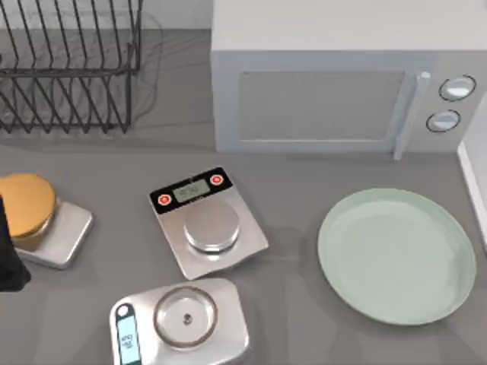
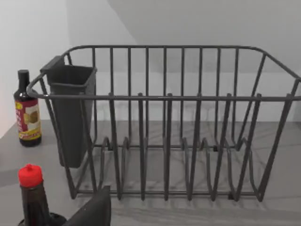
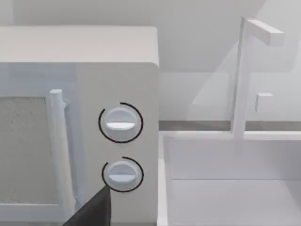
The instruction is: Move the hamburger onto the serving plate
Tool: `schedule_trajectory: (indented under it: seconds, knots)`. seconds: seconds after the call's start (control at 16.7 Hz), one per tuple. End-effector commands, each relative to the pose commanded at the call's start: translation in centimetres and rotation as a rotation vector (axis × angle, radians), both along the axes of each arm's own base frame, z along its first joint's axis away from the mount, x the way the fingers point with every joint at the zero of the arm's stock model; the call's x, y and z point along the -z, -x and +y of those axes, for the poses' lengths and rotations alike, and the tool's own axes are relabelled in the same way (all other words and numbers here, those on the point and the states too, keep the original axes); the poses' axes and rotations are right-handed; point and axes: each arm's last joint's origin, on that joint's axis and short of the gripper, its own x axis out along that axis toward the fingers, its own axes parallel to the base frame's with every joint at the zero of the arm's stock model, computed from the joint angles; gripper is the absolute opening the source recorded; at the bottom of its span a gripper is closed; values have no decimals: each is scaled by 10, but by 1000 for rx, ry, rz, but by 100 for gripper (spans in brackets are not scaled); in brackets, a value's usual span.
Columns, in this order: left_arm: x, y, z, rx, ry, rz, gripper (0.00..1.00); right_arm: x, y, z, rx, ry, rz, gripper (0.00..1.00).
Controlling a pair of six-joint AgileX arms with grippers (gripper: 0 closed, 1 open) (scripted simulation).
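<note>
The serving plate (image 1: pixel 396 255), large, round and pale mint-green, lies on the right side of the grey table with nothing on it. The hamburger is on the leftmost scale. A dark piece of my left arm (image 1: pixel 9 258) shows at the table's left edge, beside the leftmost scale. In the left wrist view a dark part of my left gripper (image 2: pixel 94 211) points toward the wire dish rack (image 2: pixel 164 122). In the right wrist view a dark part of my right gripper (image 3: pixel 91 212) sits in front of the microwave's knobs (image 3: pixel 120 123).
A smooth golden-brown dome (image 1: pixel 27 201) rests on a steel scale (image 1: pixel 65 239) at the left. Two more scales (image 1: pixel 209 224) (image 1: pixel 183 319) stand mid-table. The microwave (image 1: pixel 335 84) and dish rack (image 1: pixel 68 65) line the back. Two dark bottles (image 2: pixel 26 110) (image 2: pixel 30 197) stand beside the rack.
</note>
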Motion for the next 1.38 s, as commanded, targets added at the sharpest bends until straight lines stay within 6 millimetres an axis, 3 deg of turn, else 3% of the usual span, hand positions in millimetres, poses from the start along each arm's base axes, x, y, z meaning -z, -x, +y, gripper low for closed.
schedule_trajectory:
  seconds: [0.36, 0.66, 1.02, 1.38]
  knots:
    - [0, 0, 0, 0, 0, 0, 100, -9, -2, 0, -9, 88, 128, 100]
    - [0, 0, 0, 0, 0, 0, 100, -19, -21, 0, -87, 312, 567, 100]
    - [0, 0, 0, 0, 0, 0, 100, -14, -58, 1, -375, 552, 1171, 100]
    - [0, 0, 0, 0, 0, 0, 100, -12, -88, 2, -631, 654, 1453, 100]
